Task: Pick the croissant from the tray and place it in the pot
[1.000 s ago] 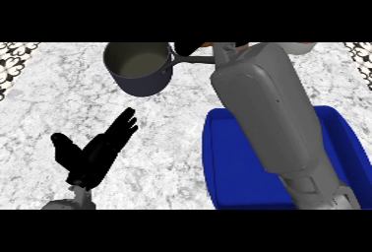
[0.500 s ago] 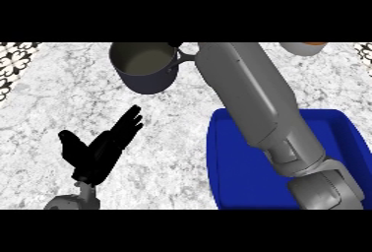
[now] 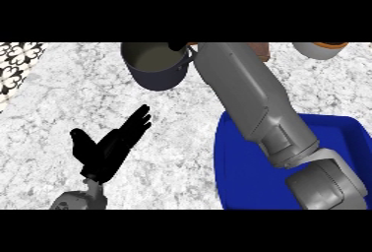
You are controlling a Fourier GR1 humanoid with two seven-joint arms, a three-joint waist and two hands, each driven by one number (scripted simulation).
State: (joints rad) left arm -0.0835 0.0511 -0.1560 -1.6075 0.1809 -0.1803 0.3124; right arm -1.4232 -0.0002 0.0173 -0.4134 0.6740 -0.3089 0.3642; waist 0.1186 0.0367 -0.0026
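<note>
Now, operator, your inventory, each item placed against the pot (image 3: 156, 66).

Pot: dark grey, upright, standing on the marbled counter (image 3: 65, 103) at the view's upper edge; you can see its pale olive inner wall through the open mouth.

Right forearm (image 3: 251, 96): grey, reaching up from the lower right corner to the pot's right rim, passing over the tray on the way.

Right hand (image 3: 176, 46): you see only a small black part of it at the pot's upper right rim, just over the mouth. You cannot tell whether its fingers are straight or curled, nor whether they hold anything.

Croissant: you cannot see it anywhere, neither in the pot's visible interior nor on the bare part of the tray; its place cannot be told.

Tray (image 3: 243, 177): blue, on the counter below and right of the pot, well apart from it, partly covered by the right forearm.

Left hand (image 3: 109, 147): black, below and a little left of the pot, well apart, fingers (image 3: 138, 120) straight and spread, holding nothing.

Brown object (image 3: 263, 50): right of the pot, behind the forearm, mostly hidden.

Orange and white vessel (image 3: 320, 49): far right of the pot, cut by the upper edge.

Patterned tile strip (image 3: 15, 69): left of the pot, at the counter's edge.
</note>
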